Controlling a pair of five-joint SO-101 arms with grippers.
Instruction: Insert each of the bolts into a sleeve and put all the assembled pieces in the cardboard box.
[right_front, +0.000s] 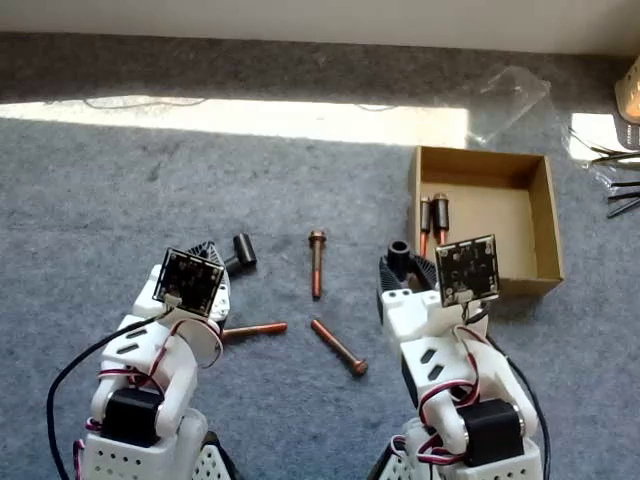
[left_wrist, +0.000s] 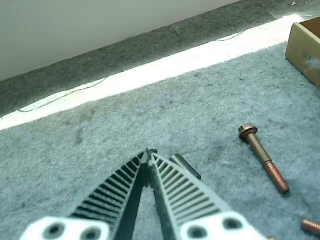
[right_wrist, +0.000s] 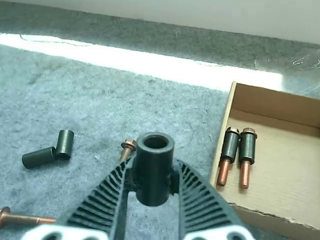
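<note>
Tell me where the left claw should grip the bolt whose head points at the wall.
Take the bolt by the smooth shank below its head, from straight above. It lies flat, and this leaves the threads free for the sleeve in the right claw.

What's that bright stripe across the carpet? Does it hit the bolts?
High view: a sunlit band crosses the carpet beyond the loose bolts, which lie in shade. Left wrist view: it runs slantwise, glaring white. Right wrist view: it reaches the cardboard box's far edge.

Copper bolts (right_front: 317, 262), black sleeves (right_front: 243, 250), brown cardboard box (right_front: 551, 220), grey carpet (right_front: 120, 200), white arms (right_front: 150, 370)
</note>
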